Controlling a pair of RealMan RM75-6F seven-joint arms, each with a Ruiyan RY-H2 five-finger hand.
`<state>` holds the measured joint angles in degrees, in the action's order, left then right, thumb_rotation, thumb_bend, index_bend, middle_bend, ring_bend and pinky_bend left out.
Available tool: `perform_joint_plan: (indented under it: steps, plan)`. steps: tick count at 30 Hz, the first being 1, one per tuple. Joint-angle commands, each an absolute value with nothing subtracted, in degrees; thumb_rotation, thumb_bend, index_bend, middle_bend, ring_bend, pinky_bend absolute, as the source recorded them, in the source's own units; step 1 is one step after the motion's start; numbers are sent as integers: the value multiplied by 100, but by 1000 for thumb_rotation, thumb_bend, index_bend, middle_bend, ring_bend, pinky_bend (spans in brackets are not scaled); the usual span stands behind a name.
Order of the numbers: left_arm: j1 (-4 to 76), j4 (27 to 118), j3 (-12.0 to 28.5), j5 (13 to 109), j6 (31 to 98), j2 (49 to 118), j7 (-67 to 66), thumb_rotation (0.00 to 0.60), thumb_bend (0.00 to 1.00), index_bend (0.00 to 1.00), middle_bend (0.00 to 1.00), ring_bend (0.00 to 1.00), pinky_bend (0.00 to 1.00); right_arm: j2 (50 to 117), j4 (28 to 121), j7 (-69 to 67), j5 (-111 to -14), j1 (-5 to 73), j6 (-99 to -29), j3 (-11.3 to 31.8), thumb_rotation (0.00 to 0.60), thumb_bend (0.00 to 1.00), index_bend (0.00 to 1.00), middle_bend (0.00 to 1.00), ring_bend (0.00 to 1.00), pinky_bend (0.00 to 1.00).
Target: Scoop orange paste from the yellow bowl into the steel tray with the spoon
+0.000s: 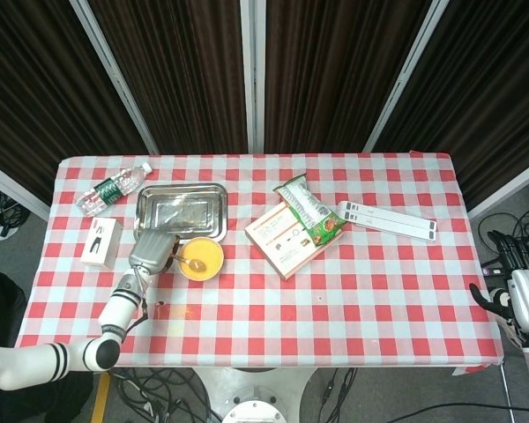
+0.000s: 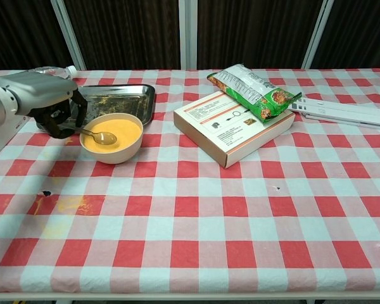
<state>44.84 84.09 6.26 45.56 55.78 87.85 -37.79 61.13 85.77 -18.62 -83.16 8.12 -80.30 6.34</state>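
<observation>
Left hand (image 2: 54, 107) gripping one spoon (image 2: 99, 135), one yellow bowl (image 2: 113, 137)

Silver robot hand (image 2: 44, 101), black fingers

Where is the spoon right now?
In the chest view the spoon is at the left, its bowl over the orange paste in the yellow bowl, its handle held by the left hand, just in front of the steel tray.
</observation>
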Motion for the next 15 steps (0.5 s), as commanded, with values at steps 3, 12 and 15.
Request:
perform_joint_plan:
  steps: [3, 12, 15]
  plan:
    - [4494, 8426, 629, 4581, 5635, 8792, -3782, 600, 431, 606, 956, 916, 936, 6122, 8567, -1873, -8310, 807, -8030, 634, 600, 233, 11, 62, 0, 62]
    - [4573, 8388, 644, 4526, 5976, 8869, -4177, 600, 434, 637, 963, 921, 937, 6132, 8528, -1911, -8334, 804, -8055, 640, 600, 233, 11, 62, 0, 62]
    - [4642, 8400, 609, 4494, 6373, 8939, -4752, 600, 436, 648, 965, 923, 938, 6121, 8528, -1909, -8346, 810, -8057, 644, 600, 233, 11, 62, 0, 62]
